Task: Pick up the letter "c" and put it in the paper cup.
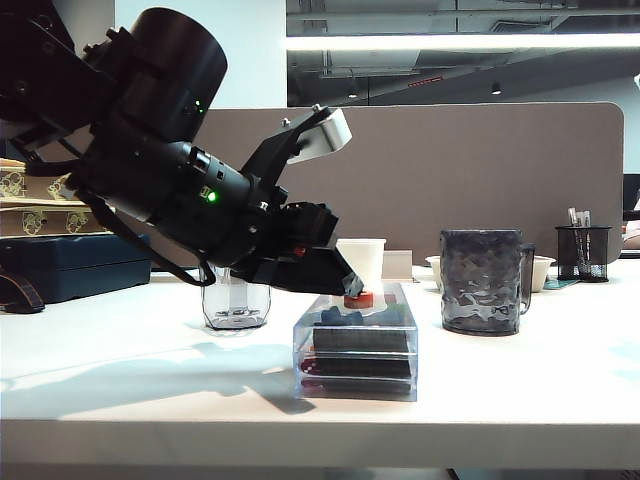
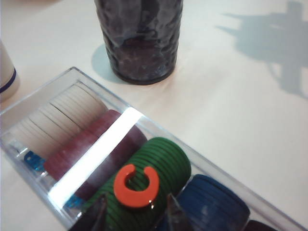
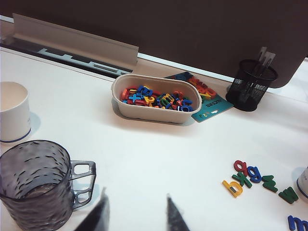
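Note:
The red letter "c" point(image 2: 136, 186) lies flat on the lid of a clear box of poker chips point(image 2: 43, 90), over the green stack. In the exterior view the letter "c" point(image 1: 358, 298) sits on the box top point(image 1: 355, 372). My left gripper point(image 2: 137, 199) hangs just above it, open, one finger on each side, nothing gripped. The white paper cup point(image 1: 364, 260) stands behind the box; the paper cup point(image 3: 13, 118) also shows in the right wrist view. My right gripper point(image 3: 136, 194) is open over bare table.
A dark textured mug point(image 1: 485, 280) stands right of the box, the mug point(image 2: 139, 38) close beyond it. A clear glass point(image 1: 235, 305) stands left. A bowl of coloured letters point(image 3: 149, 115), a mesh pen holder point(image 3: 251, 84) and loose letters point(image 3: 250, 175) sit further right.

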`<state>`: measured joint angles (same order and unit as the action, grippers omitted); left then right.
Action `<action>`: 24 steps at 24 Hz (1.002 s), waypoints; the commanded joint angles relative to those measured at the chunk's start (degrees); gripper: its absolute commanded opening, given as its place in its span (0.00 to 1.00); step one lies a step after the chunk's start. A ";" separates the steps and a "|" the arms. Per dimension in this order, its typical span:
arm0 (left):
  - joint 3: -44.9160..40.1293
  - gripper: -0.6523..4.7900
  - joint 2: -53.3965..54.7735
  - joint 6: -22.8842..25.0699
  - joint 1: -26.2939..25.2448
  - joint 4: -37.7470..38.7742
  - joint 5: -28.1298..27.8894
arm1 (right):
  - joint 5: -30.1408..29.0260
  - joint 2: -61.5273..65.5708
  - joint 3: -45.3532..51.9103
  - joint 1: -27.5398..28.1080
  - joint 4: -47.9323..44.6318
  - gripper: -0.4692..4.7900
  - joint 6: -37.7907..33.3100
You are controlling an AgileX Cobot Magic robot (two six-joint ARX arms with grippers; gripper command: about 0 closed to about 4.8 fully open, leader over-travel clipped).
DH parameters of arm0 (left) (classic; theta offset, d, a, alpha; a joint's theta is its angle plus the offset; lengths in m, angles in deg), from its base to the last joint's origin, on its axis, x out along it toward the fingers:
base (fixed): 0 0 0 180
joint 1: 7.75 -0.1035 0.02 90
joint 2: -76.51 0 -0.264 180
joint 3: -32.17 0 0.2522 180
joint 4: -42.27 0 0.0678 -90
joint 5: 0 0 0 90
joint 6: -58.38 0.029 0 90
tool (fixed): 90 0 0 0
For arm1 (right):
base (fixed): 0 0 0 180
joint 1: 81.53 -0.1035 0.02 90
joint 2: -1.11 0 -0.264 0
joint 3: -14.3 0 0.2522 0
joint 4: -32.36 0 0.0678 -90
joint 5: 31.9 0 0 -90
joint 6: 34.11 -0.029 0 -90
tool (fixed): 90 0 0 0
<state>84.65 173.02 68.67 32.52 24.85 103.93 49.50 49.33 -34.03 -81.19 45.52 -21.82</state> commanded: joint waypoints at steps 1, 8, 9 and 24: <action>0.37 0.41 0.28 -0.24 0.04 -0.68 0.33 | 0.20 -0.07 -0.28 -0.02 -0.94 0.37 -0.28; 0.37 0.41 1.77 -0.74 0.04 -0.68 0.42 | 0.20 -0.07 -0.28 -0.02 -0.92 0.37 -0.28; 0.37 0.41 1.77 -0.74 0.04 -0.81 0.42 | 0.20 -0.07 -0.28 -0.04 -0.92 0.37 -0.28; 2.75 0.41 3.87 -0.87 0.04 -1.03 0.31 | 1.09 -0.07 -0.26 -0.04 -0.79 0.37 -0.26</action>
<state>87.18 176.64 67.81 32.52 23.65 104.13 49.70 49.35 -34.03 -81.21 45.50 -21.82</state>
